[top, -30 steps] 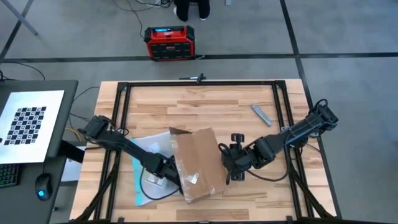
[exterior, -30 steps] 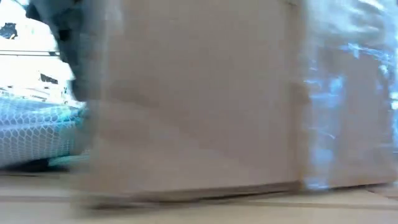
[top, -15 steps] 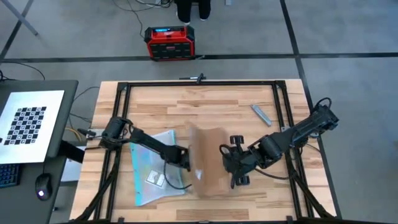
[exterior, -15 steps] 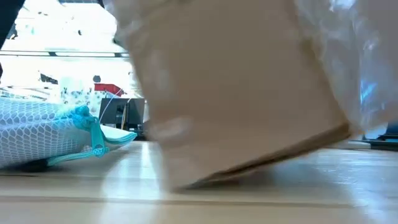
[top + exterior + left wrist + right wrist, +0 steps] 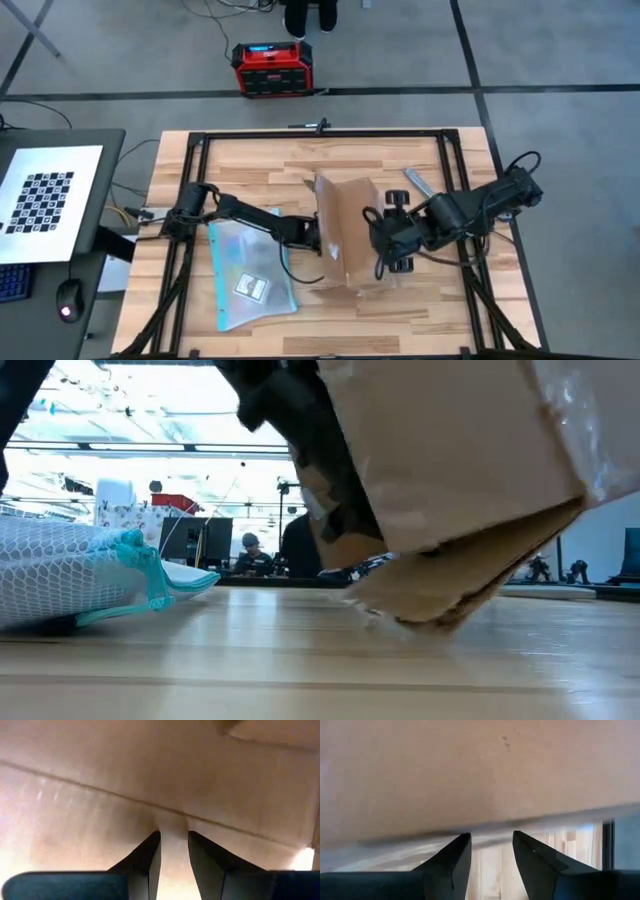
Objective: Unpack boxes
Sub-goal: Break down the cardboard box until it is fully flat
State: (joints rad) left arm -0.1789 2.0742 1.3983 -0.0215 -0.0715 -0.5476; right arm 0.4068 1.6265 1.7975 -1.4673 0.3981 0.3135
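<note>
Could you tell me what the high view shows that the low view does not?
Only the high view shows both arms at the cardboard box, the left gripper on one side and the right gripper on the other, plus the red and black case on the floor. Only the low view shows the box's bottom edge tilted up off the table. Both show the box and the teal-edged pouch.

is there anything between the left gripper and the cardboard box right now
Nothing visible. The left gripper is already against the cardboard box, its fingers part open on a flat cardboard face. The plastic pouch lies off to the side.
</note>
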